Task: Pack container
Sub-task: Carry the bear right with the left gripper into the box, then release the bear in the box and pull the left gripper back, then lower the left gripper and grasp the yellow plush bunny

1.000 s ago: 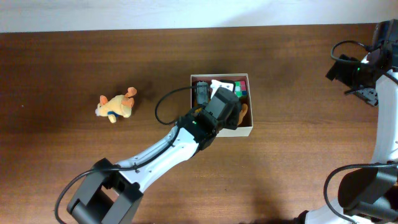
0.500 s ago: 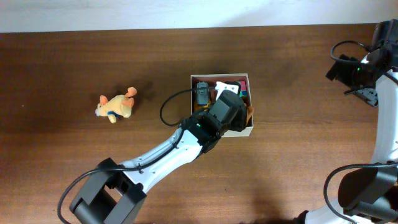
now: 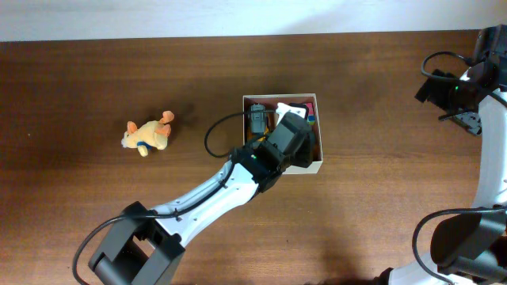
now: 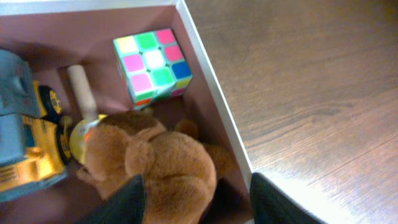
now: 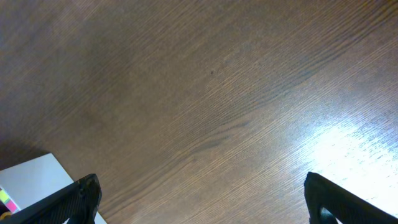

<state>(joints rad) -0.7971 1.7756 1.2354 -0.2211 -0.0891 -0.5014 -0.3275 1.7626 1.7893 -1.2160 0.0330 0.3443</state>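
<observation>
The container point(image 3: 310, 169) is a square white-walled box at the table's middle; its pinkish-brown inside shows in the left wrist view point(image 4: 208, 93). In it lie a colour cube point(image 4: 152, 65), a yellow and grey toy truck point(image 4: 25, 146), a wooden peg point(image 4: 81, 93) and a brown plush toy point(image 4: 155, 165). My left gripper point(image 3: 291, 142) hangs over the box's front right part. Its fingers point(image 4: 199, 208) are about half open, above the brown plush. My right gripper point(image 3: 451, 91) is far right, open and empty point(image 5: 199, 199) above bare wood.
An orange plush toy point(image 3: 149, 134) lies on the table left of the box. The left arm's cable loops beside the box's left wall point(image 3: 212, 138). A white corner of the box point(image 5: 31, 177) shows in the right wrist view.
My left gripper has shifted slightly right over the box. The brown plush that showed at its right side now lies hidden under it in the overhead view. The right arm has not moved.
</observation>
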